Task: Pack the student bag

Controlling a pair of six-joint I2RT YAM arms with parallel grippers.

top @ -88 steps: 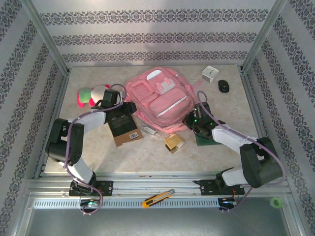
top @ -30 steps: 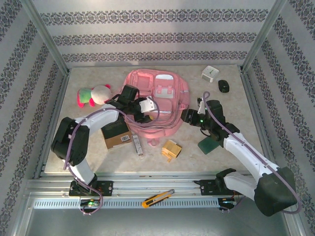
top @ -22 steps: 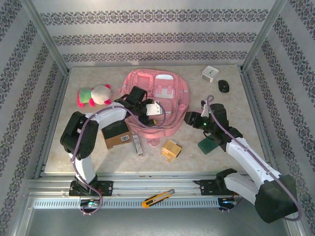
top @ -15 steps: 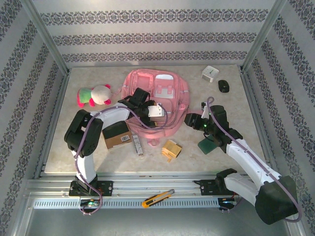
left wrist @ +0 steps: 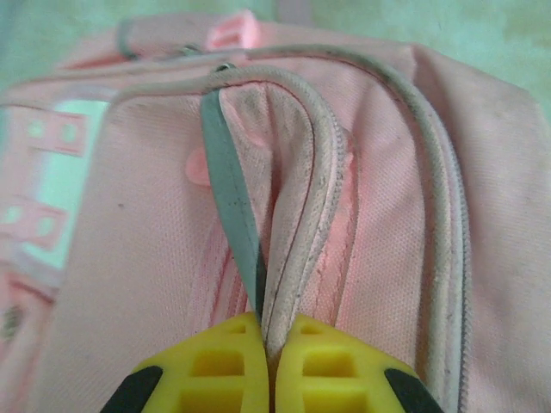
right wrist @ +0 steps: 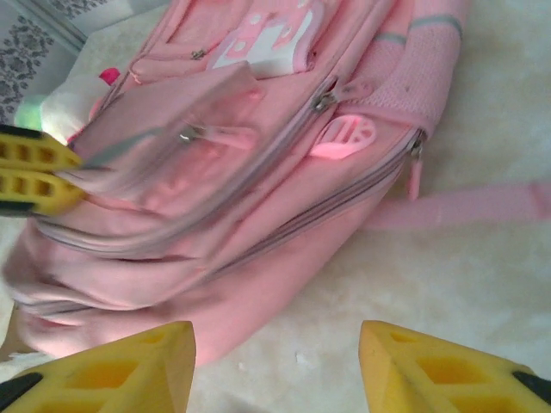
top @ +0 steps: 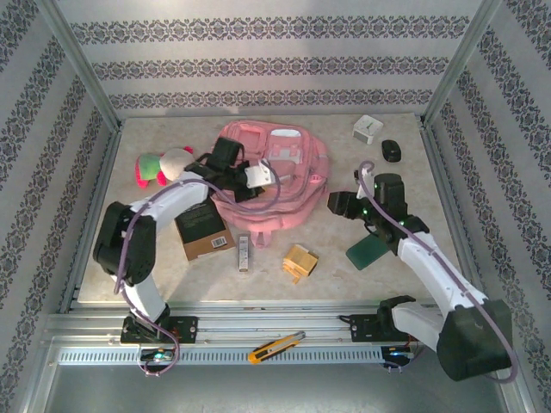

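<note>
I record the left gripper (left wrist: 269, 344), open a moment ago, now clamped on the piped edge (left wrist: 301, 215) of the student bag (left wrist: 129, 258) (right gripper (right wrist: 275, 340) half-open, empty), so opening can begin.

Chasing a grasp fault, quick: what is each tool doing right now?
Left tool: closed, pinching the piped seam of the large pink fabric backpack.
Right tool: open, holding nothing.

No words or numbers can be read anywhere, and the small white sticker (top: 222, 244) on the flat brown and black cardboard box (top: 202, 228) has dark marks too tiny to read.
</note>
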